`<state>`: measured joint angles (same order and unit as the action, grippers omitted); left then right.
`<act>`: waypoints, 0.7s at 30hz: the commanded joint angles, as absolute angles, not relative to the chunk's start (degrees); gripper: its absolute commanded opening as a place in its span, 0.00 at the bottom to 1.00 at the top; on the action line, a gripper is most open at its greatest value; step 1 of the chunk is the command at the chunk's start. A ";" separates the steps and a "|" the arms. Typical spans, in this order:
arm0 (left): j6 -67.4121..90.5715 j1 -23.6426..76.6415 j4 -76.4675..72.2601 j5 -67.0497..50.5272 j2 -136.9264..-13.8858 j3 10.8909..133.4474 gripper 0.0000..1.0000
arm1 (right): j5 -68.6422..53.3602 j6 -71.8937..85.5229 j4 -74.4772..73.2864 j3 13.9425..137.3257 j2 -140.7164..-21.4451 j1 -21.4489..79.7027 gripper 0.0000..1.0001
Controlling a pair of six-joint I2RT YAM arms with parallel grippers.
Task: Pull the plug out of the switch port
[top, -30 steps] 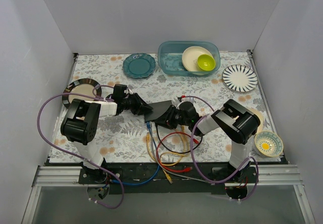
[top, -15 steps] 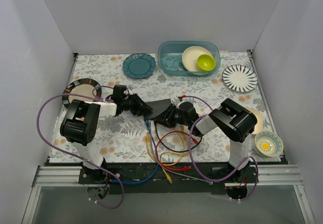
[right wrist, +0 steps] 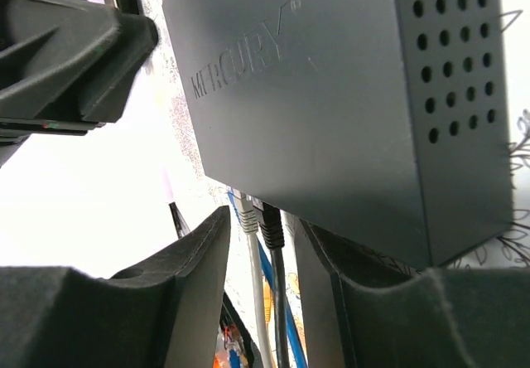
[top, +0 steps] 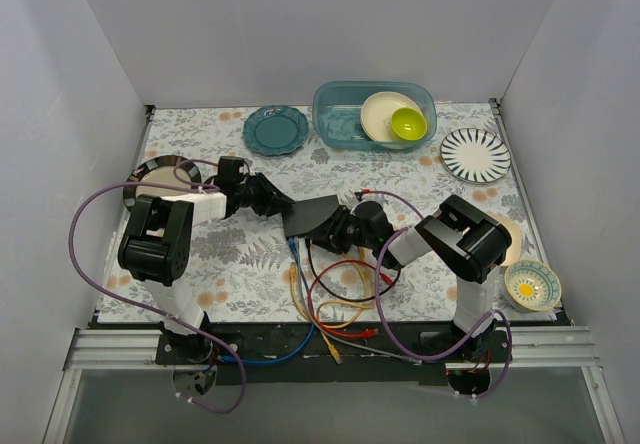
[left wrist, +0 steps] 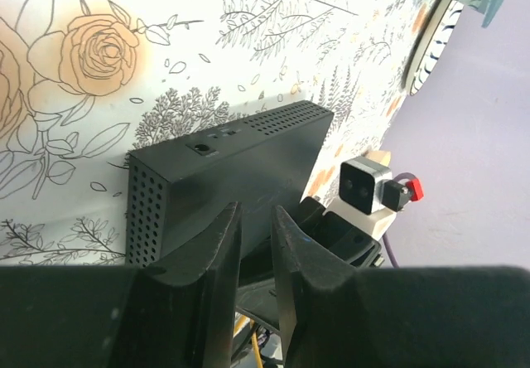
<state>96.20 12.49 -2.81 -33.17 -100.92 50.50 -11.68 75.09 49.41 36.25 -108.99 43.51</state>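
The black switch box (top: 316,214) lies tilted at mid-table between my two grippers. My left gripper (top: 283,207) is at its left end. In the left wrist view its jaws (left wrist: 255,210) are nearly shut, with nothing seen between them, at the near edge of the box (left wrist: 240,165). My right gripper (top: 340,232) is at the box's port edge. In the right wrist view it (right wrist: 263,219) is open around a black plug (right wrist: 272,229) and a grey plug (right wrist: 248,215), both seated in sockets of the box (right wrist: 331,111). Which socket is meant cannot be told.
Loose red, yellow, blue and black cables (top: 330,299) coil in front of the box. A teal plate (top: 276,130), a blue tub (top: 340,124) with a green bowl (top: 408,122), a striped plate (top: 475,154), a dark plate (top: 150,169) and a small bowl (top: 531,285) ring the table.
My left gripper has moved a little back and left, and the box's left end has shifted with it. My right gripper stays at the port edge.
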 commanded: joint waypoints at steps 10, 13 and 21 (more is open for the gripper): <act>95.62 12.57 -3.43 -34.19 -100.20 46.41 0.20 | -10.63 77.08 45.53 39.90 -114.08 43.77 0.41; 95.63 12.66 -3.69 -34.45 -100.11 46.06 0.20 | -10.37 77.69 45.88 40.17 -114.43 43.77 0.38; 95.62 12.74 -4.31 -35.07 -100.20 45.53 0.20 | -9.76 81.03 49.30 38.59 -115.13 43.68 0.25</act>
